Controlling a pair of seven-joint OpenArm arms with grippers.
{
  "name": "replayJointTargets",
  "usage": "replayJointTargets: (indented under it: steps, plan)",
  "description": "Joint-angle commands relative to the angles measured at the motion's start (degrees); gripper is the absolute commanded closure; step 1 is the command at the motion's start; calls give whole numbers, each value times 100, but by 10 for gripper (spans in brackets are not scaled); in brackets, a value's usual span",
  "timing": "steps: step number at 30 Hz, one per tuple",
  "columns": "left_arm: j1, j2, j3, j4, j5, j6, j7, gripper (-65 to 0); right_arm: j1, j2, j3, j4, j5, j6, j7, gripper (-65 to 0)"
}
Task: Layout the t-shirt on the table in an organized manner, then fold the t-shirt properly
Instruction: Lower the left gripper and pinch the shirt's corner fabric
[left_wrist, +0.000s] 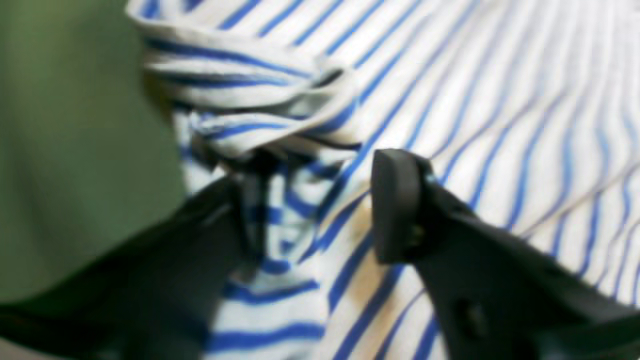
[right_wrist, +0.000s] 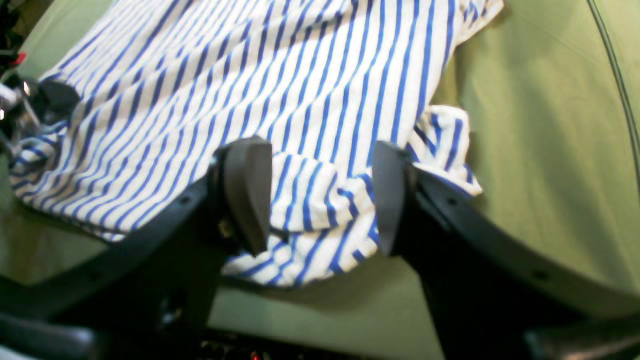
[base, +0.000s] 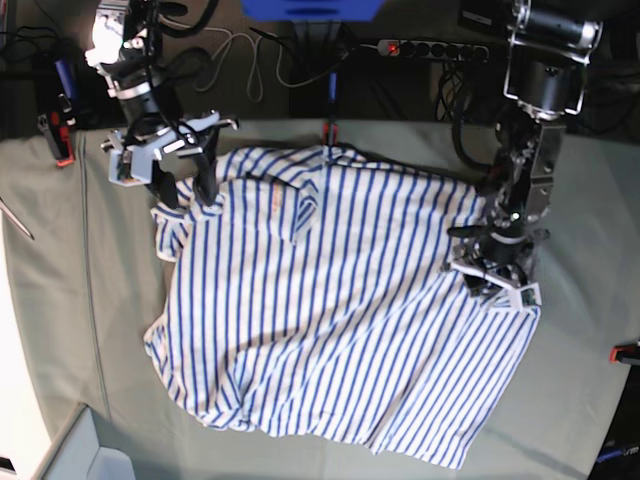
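Note:
The white t-shirt (base: 330, 320) with blue stripes lies spread but rumpled on the grey-green table (base: 80, 330). My left gripper (base: 495, 275) is down at the shirt's right edge. In the left wrist view its fingers (left_wrist: 395, 205) stand apart over a bunched fold of the t-shirt (left_wrist: 500, 100), the table (left_wrist: 75, 150) to the left. My right gripper (base: 185, 185) hovers at the shirt's upper left corner. In the right wrist view it (right_wrist: 320, 200) is open above a crumpled sleeve of the t-shirt (right_wrist: 250, 75), with nothing held, and table (right_wrist: 540, 150) shows to the right.
A power strip (base: 435, 48) and cables (base: 250, 60) lie behind the table. Red clamps sit at the left edge (base: 62, 140), back edge (base: 328, 130) and right edge (base: 625, 352). A pale box corner (base: 85, 455) shows at the bottom left.

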Motion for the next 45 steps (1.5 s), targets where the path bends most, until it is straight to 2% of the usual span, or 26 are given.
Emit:
replayJointTargets:
  steps: [1,6,9,14,17,20,23,26,28,32,34,36,45]
  plan:
    - [-102,-55,-5,140,13,0,-123,-221,-20,14,-1,88,67,-13,166,-328]
    - [-67,-55,-14,676,13,8,-96,0,-20,14,-1,88,67,-13,166,-328]
    - [39,-64,-41,1002,13,8,-123,-28,-11,14,-1,88,67,-13,166,-328]
    - [232,-99,-41,1415,13,8,-114,-27,-2,14,-19,88,67,-13,166,-328]
    - [276,-134,-41,1345,22,8,-79,-28,-2,14,-28,88,67,-13,166,-328]
    - [364,-319,-58,1098,-22,8,-123,-28,-2,14,-45,88,67,-13,166,-328]
    - [346,-319,-322,817,-39,8,-123,-30,7,14,-45,88,67,-13,166,-328]
    - [267,-213,-691,650,-39,8,-123,-92,51,14,-45,88,67,-13,166,-328]
    - [214,-73,-832,562,5,8,-114,-190,86,14,-45,79,67,-13,166,-328]
    - [-23,-11,-797,360,22,8,-87,-390,86,14,-45,79,67,-13,166,-328]
    - [-137,33,-797,167,22,8,-79,-445,86,14,-36,61,67,-13,166,-328]
    - [-287,147,-797,-97,22,8,-96,-446,95,23,-45,-27,67,-13,166,-328]
    - [-506,270,-709,-475,22,8,-114,-425,200,172,-10,-194,67,-13,166,-328]
